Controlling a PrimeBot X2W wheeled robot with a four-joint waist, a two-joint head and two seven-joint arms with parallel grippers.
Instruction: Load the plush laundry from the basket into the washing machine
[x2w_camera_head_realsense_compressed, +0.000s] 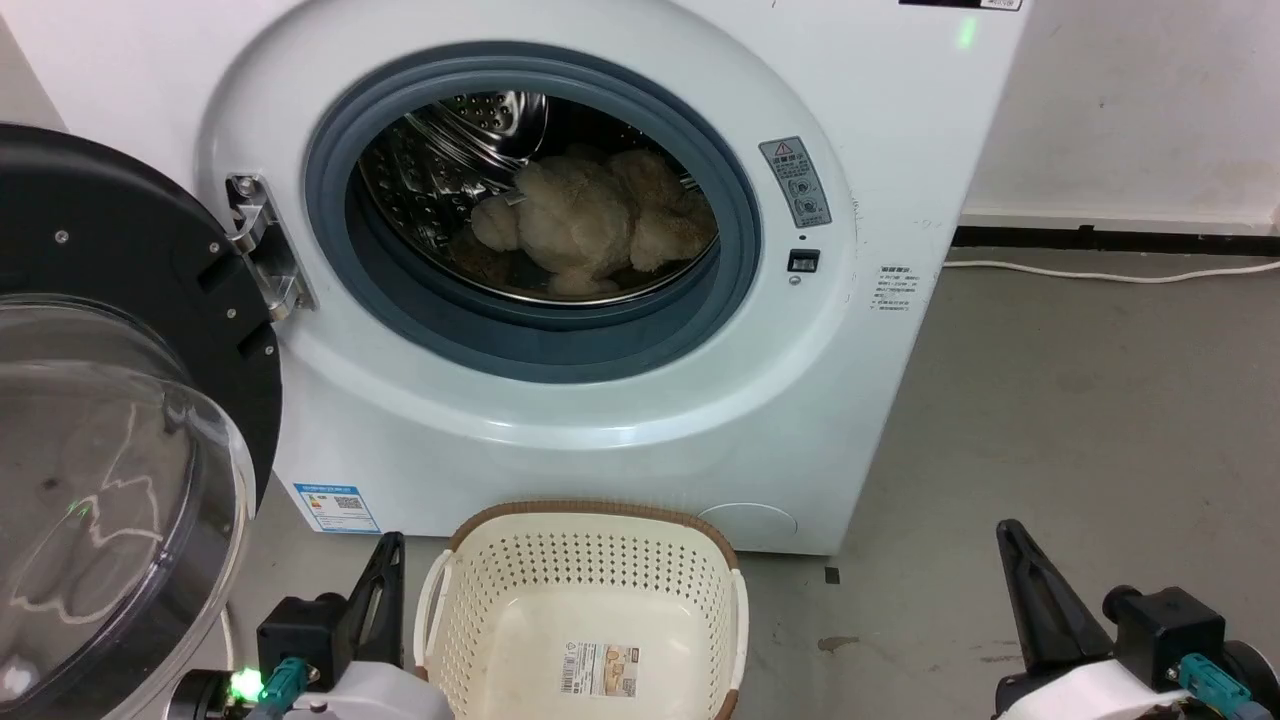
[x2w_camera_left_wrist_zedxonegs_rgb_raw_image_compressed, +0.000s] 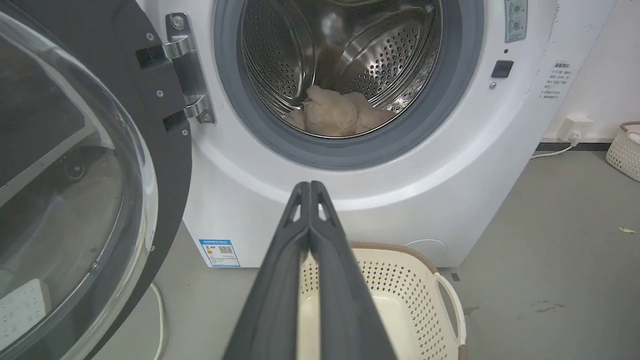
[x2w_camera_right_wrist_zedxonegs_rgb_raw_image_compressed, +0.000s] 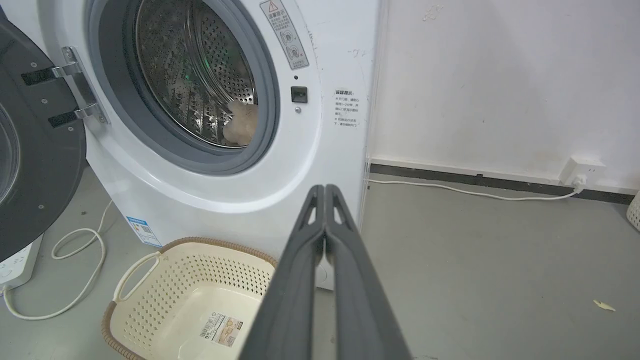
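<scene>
Two grippers, the left gripper (x2w_camera_left_wrist_zedxonegs_rgb_raw_image_compressed: 310, 187) and the right gripper (x2w_camera_right_wrist_zedxonegs_rgb_raw_image_compressed: 325, 189), sit low at the bottom corners of the head view, one on each side of a basket. Each has its two long dark fingers pressed together toward the tips, with a narrow gap nearer the base. Neither has hold of anything.

Ahead stands the washing machine (x2w_camera_head_realsense_compressed: 560, 445), a white front-loader with its round opening uncovered. The plush laundry (x2w_camera_head_realsense_compressed: 590, 225), a fluffy cream-beige bundle with rounded lobes, lies inside the shiny perforated steel drum (x2w_camera_head_realsense_compressed: 440, 170). It rests on the drum's bottom, just behind the grey rubber ring (x2w_camera_head_realsense_compressed: 540, 335) that lines the opening.

The door (x2w_camera_head_realsense_compressed: 110, 400), a black frame around a clear bubble window, is swung wide open to the left. It hangs on a metal hinge (x2w_camera_head_realsense_compressed: 262, 245) at the left edge of the opening.

The basket (x2w_camera_head_realsense_compressed: 590, 560) stands on the grey floor (x2w_camera_head_realsense_compressed: 1080, 420) just in front of the machine, below the opening. It is cream-white perforated plastic with a brown rim and white side handles. A label sticker (x2w_camera_head_realsense_compressed: 600, 668) lies on its bare bottom, with no laundry in it.

To the right of the machine, a white cable (x2w_camera_head_realsense_compressed: 1100, 272) runs along the floor by the wall. In the right wrist view it reaches a wall socket (x2w_camera_right_wrist_zedxonegs_rgb_raw_image_compressed: 580, 170).
</scene>
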